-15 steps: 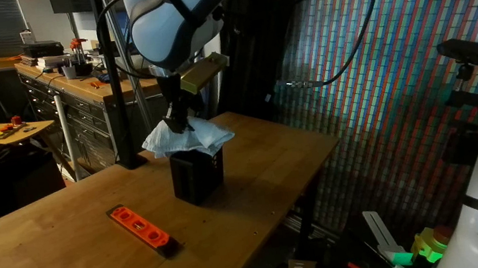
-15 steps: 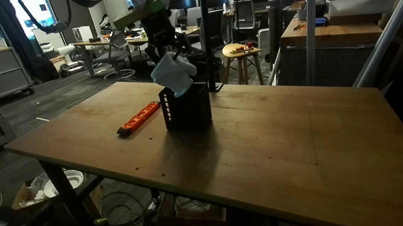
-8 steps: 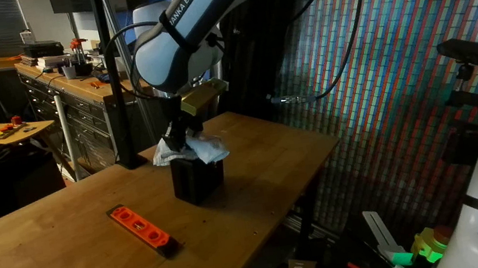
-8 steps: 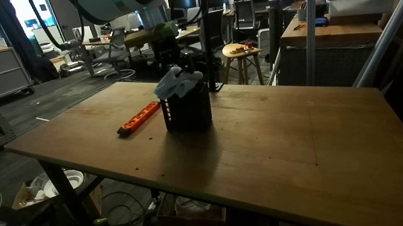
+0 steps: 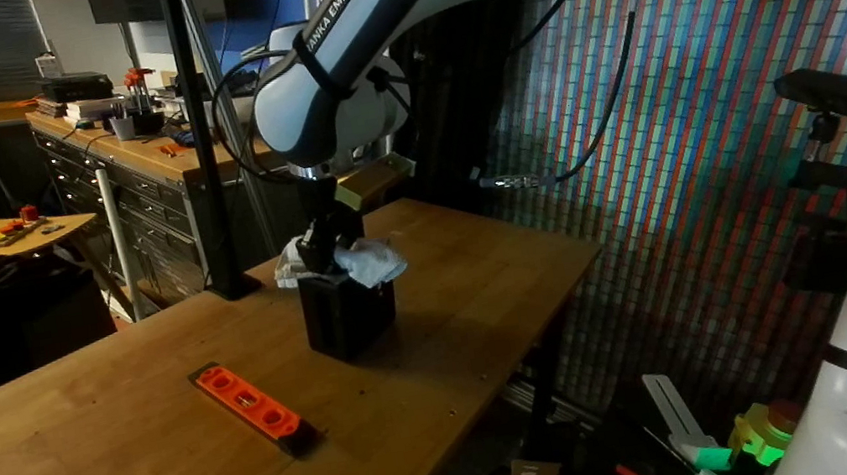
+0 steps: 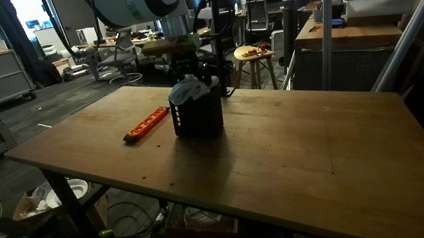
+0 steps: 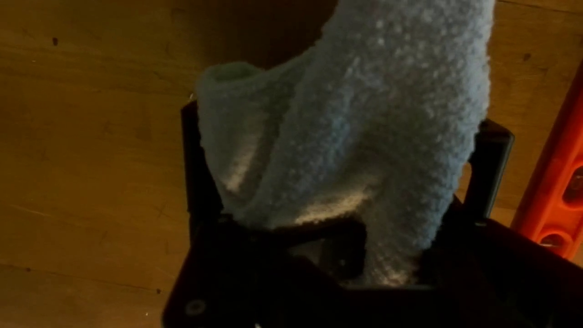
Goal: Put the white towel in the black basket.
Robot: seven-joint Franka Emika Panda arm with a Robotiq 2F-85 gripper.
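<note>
The white towel is bunched over the mouth of the black basket in both exterior views, with folds sticking out past the rim [image 5: 372,262] [image 6: 188,90]. The black basket stands upright on the table [image 5: 343,318] [image 6: 198,117]. My gripper points down into the towel at basket-rim height [image 5: 321,264] [image 6: 195,80]; its fingertips are hidden from outside. In the wrist view the towel [image 7: 401,91] covers most of the basket opening. The gripper's dark fingers [image 7: 392,255] appear closed on a fold of it. Parts of the basket rim [image 7: 489,168] show at either side.
An orange level lies on the wooden table near the basket [image 5: 250,401] [image 6: 147,125] and shows at the right of the wrist view [image 7: 553,205]. A black vertical post [image 5: 206,178] [image 6: 221,47] stands at the table edge close to the basket and arm.
My gripper has come down with the towel, from above the basket to its rim. The towel has bunched up over the opening. In the last half second the gripper and basket shifted only slightly.
</note>
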